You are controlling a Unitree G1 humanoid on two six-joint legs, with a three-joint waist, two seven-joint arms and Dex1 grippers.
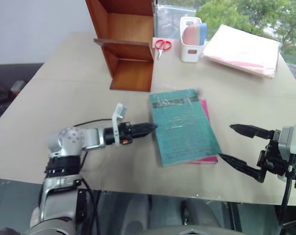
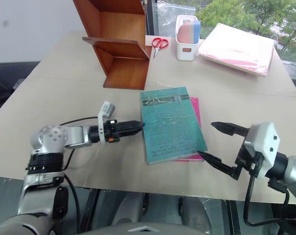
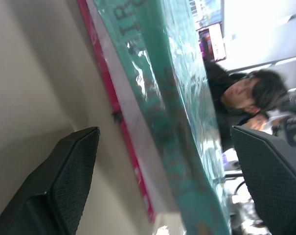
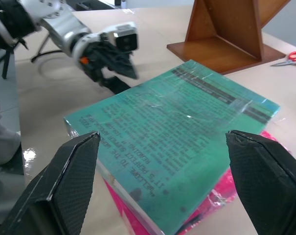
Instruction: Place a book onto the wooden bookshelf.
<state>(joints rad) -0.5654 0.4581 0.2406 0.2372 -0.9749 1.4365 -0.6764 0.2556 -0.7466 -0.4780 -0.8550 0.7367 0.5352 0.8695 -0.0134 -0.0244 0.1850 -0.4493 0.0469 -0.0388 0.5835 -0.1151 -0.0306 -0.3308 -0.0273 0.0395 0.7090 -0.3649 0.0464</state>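
Teal book (image 1: 183, 126) flat on the table (image 1: 64, 98), stacked on a pink book (image 1: 205, 147), long axis running from the near table edge toward the wooden bookshelf (image 1: 128, 46) just beyond its far end. Left gripper (image 1: 147, 129) level at the book's left long edge, fingers spread to either side of that edge, holding nothing. Right gripper (image 1: 238, 143) off the book's near right corner, jaws wide and empty, slightly farther off, so likely left arm's grasp.
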